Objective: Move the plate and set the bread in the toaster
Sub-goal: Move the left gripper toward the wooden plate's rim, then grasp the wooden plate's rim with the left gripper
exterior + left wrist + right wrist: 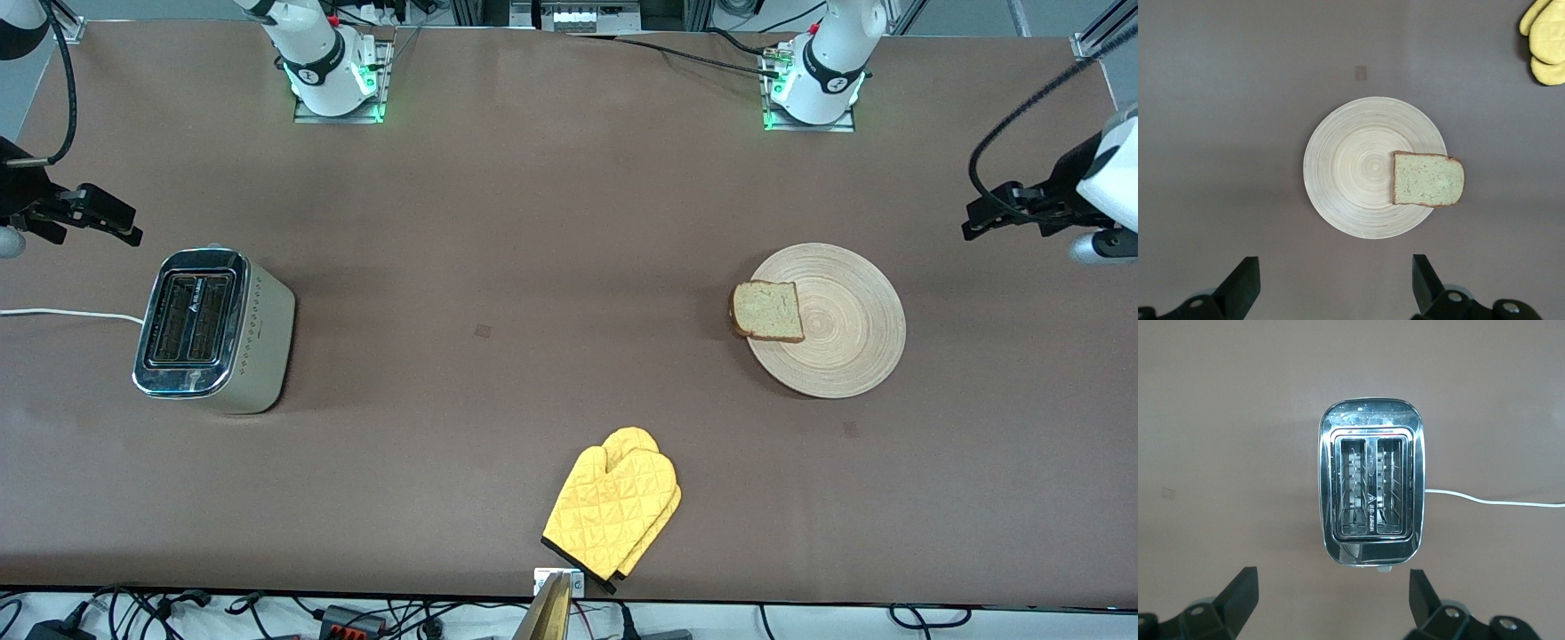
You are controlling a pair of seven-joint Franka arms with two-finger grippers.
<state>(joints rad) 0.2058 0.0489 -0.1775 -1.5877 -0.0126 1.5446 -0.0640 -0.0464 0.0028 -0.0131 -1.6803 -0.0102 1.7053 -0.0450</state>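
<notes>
The plate lies flat on the table toward the left arm's end. The bread lies flat on the plate's edge that faces the toaster and slightly overhangs the rim. The toaster stands toward the right arm's end with both slots empty. My left gripper is open and empty, up in the air past the plate at the table's end. Its wrist view shows the plate and bread ahead of the gripper. My right gripper is open and empty, above the table beside the toaster, as its wrist view shows.
A pair of yellow oven mitts lies at the table's front edge near the middle, also seen in the left wrist view. The toaster's white cord runs off toward the right arm's end of the table.
</notes>
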